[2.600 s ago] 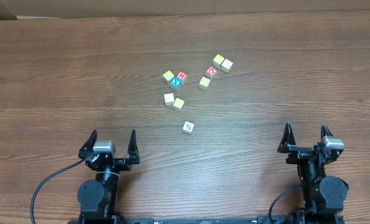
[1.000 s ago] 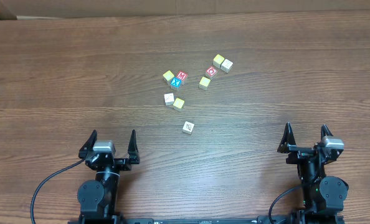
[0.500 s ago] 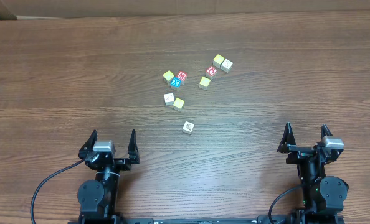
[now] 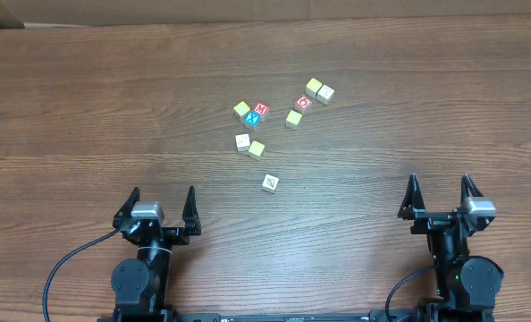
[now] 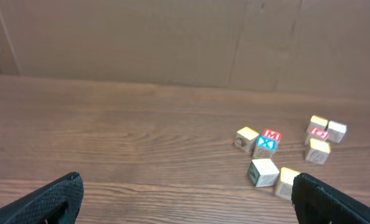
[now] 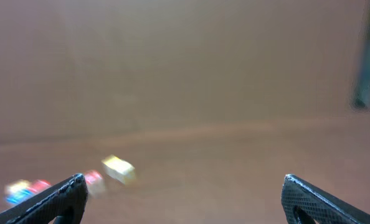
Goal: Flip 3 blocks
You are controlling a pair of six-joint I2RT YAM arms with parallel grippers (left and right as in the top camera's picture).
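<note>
Wooden surface [image 4: 87,107], brown grain, with a cardboard wall [image 5: 141,43] along its far side. Left pincer [image 4: 162,193]: at the near edge, 7 o'clock from the group of blocks, jaws spread fully wide, nothing between them, nothing touched. Right pincer [image 4: 439,183]: at the near edge, 4 o'clock from the group, jaws likewise fully apart and empty. Both are well apart from every block. The group lies loosely at mid-surface, ten pieces, listed from near to far. Lone white block [image 4: 270,182]: dark drawing on top, alone at the group's 6 o'clock end. White block [image 4: 243,141]: faint drawing on top, with the near yellow block [image 4: 257,148] just beside it at 4 o'clock. Blue "X" block [image 4: 253,119]: against the red "M" block [image 4: 261,109], which sits at its 1 o'clock; the yellow-topped block [image 4: 241,110] is just beside them at 9 o'clock, and the left wrist view shows a drawing on its cream side. Middle yellow block [image 4: 294,118]: alone, with the red "O" block [image 4: 304,102] near it at 1 o'clock. Far yellow block [image 4: 314,87]: at the group's 1 o'clock end, with the cream block [image 4: 325,93] pressed against it at 4 o'clock. The right wrist view is blurred and shows only a few blocks as coloured smears.
</note>
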